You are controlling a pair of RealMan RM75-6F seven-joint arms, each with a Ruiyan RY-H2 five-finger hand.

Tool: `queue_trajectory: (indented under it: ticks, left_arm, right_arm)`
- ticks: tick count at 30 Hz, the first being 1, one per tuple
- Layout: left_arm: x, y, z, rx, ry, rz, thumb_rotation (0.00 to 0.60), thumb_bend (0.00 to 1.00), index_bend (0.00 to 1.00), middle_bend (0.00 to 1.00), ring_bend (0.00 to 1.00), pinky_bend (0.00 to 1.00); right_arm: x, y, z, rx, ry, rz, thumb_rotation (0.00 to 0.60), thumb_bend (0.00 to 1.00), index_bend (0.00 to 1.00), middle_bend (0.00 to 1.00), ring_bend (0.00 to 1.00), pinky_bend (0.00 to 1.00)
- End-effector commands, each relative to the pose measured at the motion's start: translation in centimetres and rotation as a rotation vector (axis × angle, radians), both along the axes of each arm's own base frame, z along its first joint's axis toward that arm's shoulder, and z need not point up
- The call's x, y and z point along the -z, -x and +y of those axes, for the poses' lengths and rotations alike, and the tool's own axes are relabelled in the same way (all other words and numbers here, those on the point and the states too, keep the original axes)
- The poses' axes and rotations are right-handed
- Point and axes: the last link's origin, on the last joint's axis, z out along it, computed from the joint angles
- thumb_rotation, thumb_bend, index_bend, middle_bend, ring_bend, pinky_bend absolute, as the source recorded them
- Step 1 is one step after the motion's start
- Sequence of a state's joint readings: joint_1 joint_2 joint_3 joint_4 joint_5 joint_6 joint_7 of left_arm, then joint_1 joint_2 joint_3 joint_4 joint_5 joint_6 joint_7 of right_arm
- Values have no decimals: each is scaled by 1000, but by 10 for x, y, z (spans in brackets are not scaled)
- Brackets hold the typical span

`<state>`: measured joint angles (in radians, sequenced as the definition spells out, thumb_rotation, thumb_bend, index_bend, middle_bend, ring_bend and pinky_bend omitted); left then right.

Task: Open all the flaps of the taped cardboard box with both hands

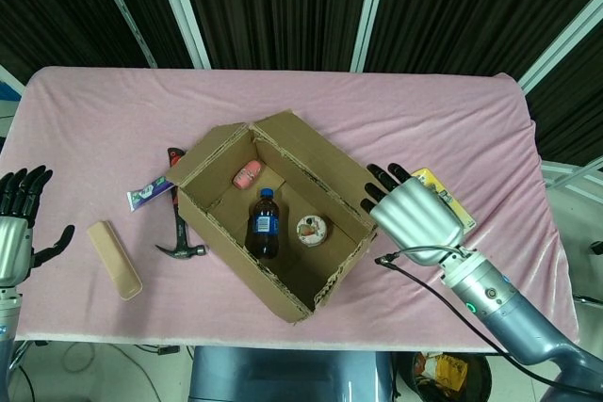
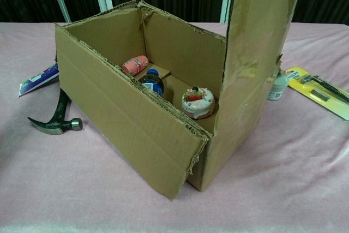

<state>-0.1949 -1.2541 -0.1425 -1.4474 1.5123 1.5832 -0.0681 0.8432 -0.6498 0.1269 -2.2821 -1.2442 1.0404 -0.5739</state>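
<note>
- Cardboard box [image 1: 268, 223] sits mid-frame on the pink table [image 1: 452, 120] in the head view, mouth up, with its right-side flap [image 2: 259, 36] standing close to vertical in the chest view
- right hand [image 1: 415, 214] is just right of the box in the head view, fingers extended and apart, gripping nothing; its dark fingertips [image 1: 377, 176] point toward the flap, though whether they touch the cardboard cannot be told
- to do this step well, I judge the hand should push outward and down on the flap's upper part — a flat, broad contact, not a poke — until the flap folds past upright and hangs outside the wall
- the box looks light, so a sideways shove may slide it; the push should follow the hinge's arc
- inside lie a bottle [image 1: 265, 223], a small round cake-like item [image 2: 197, 102] and a pink object [image 1: 248, 174], none blocking the flap
- yellow blister pack [image 2: 319, 92] lies right of the box, where the flap would come down
- left hand [image 1: 17, 223] waits at the left edge — open, empty, well apart from the box; it could steady the near wall [image 2: 125, 118]
- further left of the box: hammer [image 1: 179, 233], toothpaste tube [image 1: 151, 195], tan case [image 1: 115, 258]
</note>
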Motion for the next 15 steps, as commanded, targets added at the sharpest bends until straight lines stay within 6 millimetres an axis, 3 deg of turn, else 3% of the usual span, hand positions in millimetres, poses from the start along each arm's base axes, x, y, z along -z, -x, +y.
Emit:
queue_trajectory:
  ticks: [1, 6, 15]
  left_arm:
    - [0, 0, 0, 1, 2, 2, 600, 262, 73, 65, 15, 53]
    - [0, -1, 0, 5, 2, 5, 600, 262, 73, 66, 15, 53]
    - [0, -1, 0, 6, -3, 7, 600, 262, 74, 66, 15, 53]
  right_arm:
    - [-6, 7, 7, 17, -3, 23, 600, 818, 521, 380, 167, 273]
    - [-9, 15, 15, 32, -16, 46, 600, 638, 485, 370, 166, 273]
    - [-13, 22, 30, 19, -25, 45, 600, 462, 455, 358, 166, 273]
